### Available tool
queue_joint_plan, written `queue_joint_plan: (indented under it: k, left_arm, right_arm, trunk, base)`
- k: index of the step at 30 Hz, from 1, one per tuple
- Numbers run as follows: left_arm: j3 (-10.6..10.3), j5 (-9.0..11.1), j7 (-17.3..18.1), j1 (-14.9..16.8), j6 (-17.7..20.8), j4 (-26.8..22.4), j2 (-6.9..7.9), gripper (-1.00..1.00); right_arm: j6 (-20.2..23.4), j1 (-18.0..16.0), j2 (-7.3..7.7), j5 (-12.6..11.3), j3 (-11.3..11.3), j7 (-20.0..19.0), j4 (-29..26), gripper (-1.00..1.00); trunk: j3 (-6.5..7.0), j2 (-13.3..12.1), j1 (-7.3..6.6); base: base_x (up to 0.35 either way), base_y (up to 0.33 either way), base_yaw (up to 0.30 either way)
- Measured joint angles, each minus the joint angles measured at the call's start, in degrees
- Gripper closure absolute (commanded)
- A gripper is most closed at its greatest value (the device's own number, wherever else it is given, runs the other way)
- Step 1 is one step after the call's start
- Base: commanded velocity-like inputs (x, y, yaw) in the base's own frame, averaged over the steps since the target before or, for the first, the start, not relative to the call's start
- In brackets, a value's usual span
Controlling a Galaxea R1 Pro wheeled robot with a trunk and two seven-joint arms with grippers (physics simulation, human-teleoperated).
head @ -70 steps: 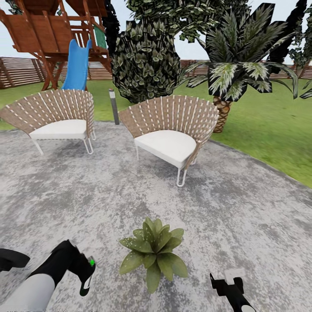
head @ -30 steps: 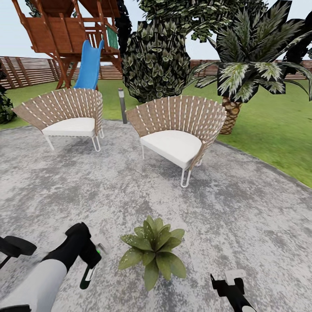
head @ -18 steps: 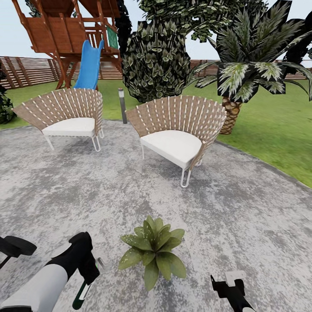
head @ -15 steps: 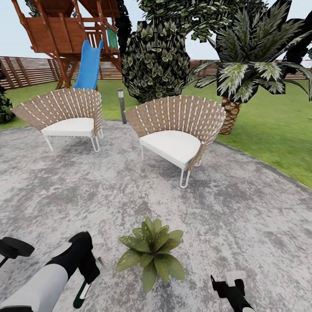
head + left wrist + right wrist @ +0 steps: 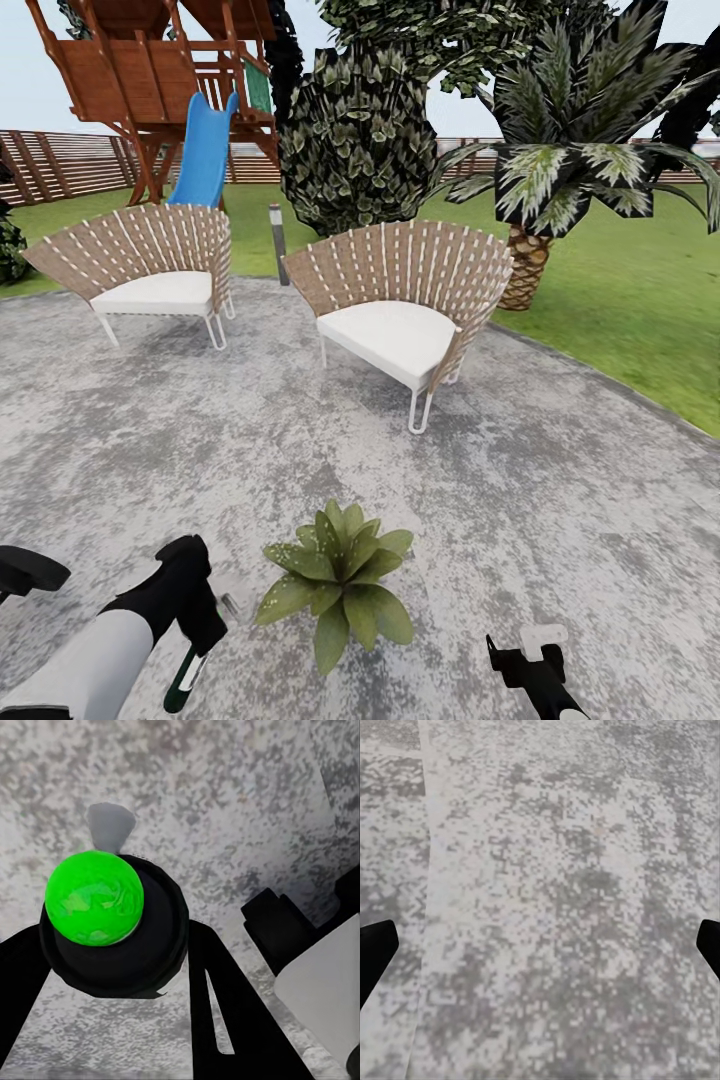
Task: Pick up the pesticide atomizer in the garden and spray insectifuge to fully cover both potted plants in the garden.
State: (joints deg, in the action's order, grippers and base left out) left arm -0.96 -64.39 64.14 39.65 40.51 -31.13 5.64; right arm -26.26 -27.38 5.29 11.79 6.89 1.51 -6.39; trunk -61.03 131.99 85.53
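Setting: we stand on the round grey stone patio [image 5: 560,500] of the garden, with two wicker chairs [image 5: 400,300] ahead and lawn [image 5: 640,290] beyond.
Potted plant: we see one low speckled rosette [image 5: 335,585] on the stone, close in front of us and between our two arms.
Atomizer: we hold the pesticide atomizer [image 5: 186,676] in our left gripper [image 5: 200,655], fingers closed around its dark body; in the left wrist view its green tip [image 5: 94,898] sits between the black fingers above bare stone.
Key relation: we judge the plant lies just beside the bottle, toward our right, and the left arm is the nearer one. The bottle's long axis runs steeply downward, but we think the nozzle already points toward the leaves.
Right gripper [image 5: 520,655]: low at our right, apart from the plant; in its wrist view its finger tips [image 5: 375,949] stand wide apart over empty stone.
Second plant: we cannot place it from here.
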Motion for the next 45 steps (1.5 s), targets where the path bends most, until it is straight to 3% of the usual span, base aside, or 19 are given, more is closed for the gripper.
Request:
queue_joint_plan:
  k: [8, 12, 16, 19, 26, 27, 28, 29, 33, 45]
  left_arm:
    - [0.07, 0.37, 0.24, -1.63, 0.03, -0.93, -0.49, 1.00]
    - [-0.34, 0.27, 7.80, 0.54, -0.25, -2.02, -0.28, 1.00]
    - [-0.57, -0.01, 9.38, 1.27, -0.46, -2.02, 0.49, 1.00]
    - [-0.65, -1.73, 9.55, 0.86, -3.18, -1.61, 0.83, 1.00]
    - [-0.60, -5.22, 10.04, 1.46, -3.83, -1.98, 0.23, 1.00]
    - [-0.57, -6.19, 10.08, 1.66, -3.84, -2.06, -0.06, 1.00]
    - [-0.55, -8.41, 10.17, 3.21, -3.84, -2.13, -0.71, 1.00]
    - [-0.56, -9.02, 10.53, 3.82, -3.80, -2.12, -0.74, 1.00]
    - [-0.63, -9.62, 11.48, 3.72, -4.08, -1.97, -0.13, 1.00]
    - [-0.56, -9.72, 11.49, 3.91, -4.02, -1.99, -0.13, 1.00]
  right_arm:
    - [0.00, 0.00, 0.00, 0.00, 0.00, 0.00, 0.00, -1.00]
    - [0.00, 0.00, 0.00, 0.00, 0.00, -0.02, 0.00, -1.00]
    - [0.02, 0.01, 0.00, 0.00, 0.00, -0.01, 0.00, -1.00]
    - [0.00, 0.00, 0.00, 0.00, 0.00, 0.00, 0.00, -1.00]
    - [0.00, 0.00, 0.00, 0.00, 0.00, 0.00, 0.00, -1.00]
    - [0.00, 0.00, 0.00, 0.02, -0.01, 0.00, 0.00, -1.00]
    - [0.00, 0.00, 0.00, 0.06, 0.00, -0.04, 0.00, -1.00]
    - [0.00, 0.01, 0.00, 0.08, 0.00, -0.06, 0.01, -1.00]
    - [0.00, 0.01, 0.00, 0.06, 0.00, -0.08, 0.00, -1.00]
    - [0.00, 0.02, 0.01, 0.00, 0.00, -0.01, -0.02, -1.00]
  trunk:
    - [0.00, 0.00, 0.00]
    - [0.01, 0.00, 0.00]
    - [0.00, 0.00, 0.00]
    - [0.00, 0.00, 0.00]
    - [0.00, 0.00, 0.00]
    - [0.00, 0.00, 0.00]
    - [0.01, 0.00, 0.00]
    - [0.00, 0.00, 0.00]
    - [0.00, 0.00, 0.00]
    - [0.32, 0.00, 0.00]
  base:
    - [0.000, 0.000, 0.000]
    - [0.000, 0.000, 0.000]
    - [0.000, 0.000, 0.000]
    - [0.000, 0.000, 0.000]
    - [0.000, 0.000, 0.000]
    - [0.000, 0.000, 0.000]
    - [0.000, 0.000, 0.000]
    - [0.000, 0.000, 0.000]
    - [0.000, 0.000, 0.000]
    - [0.000, 0.000, -0.147]
